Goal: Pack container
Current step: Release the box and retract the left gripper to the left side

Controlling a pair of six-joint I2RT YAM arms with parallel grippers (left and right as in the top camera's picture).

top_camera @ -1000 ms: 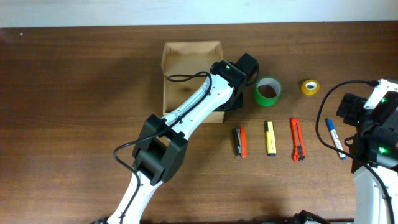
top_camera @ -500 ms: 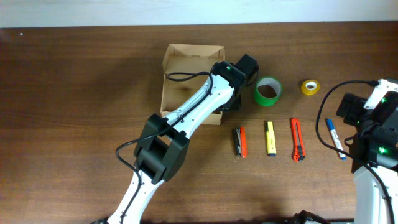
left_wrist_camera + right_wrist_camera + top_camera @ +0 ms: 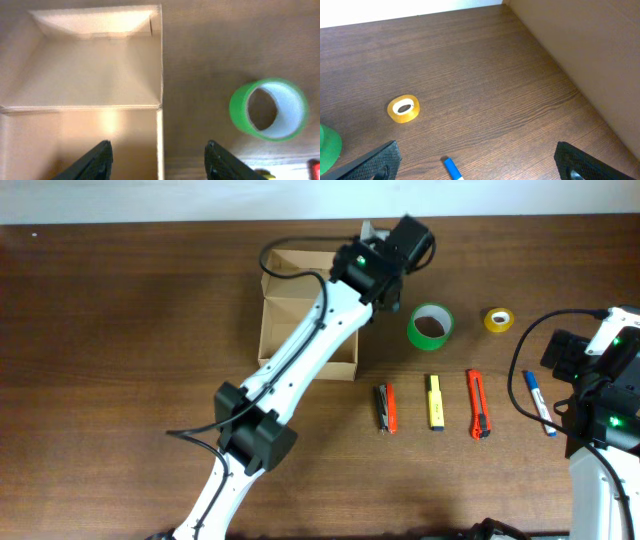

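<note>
Left gripper [image 3: 157,152] pulled back, apart, empty | right gripper [image 3: 477,155] apart | container [image 3: 283,305] ×1 | green roll [image 3: 431,326] ×1 | yellow roll [image 3: 499,320] ×1

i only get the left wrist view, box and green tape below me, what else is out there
Observer: A small yellow tape lies right of the green tape.
Operator: any tools
Observer: Four in a row nearer the robot: black-orange tool, highlighter, cutter, pen.
Operator: right gripper?
Observer: The right gripper is open and empty, above the pen.
</note>
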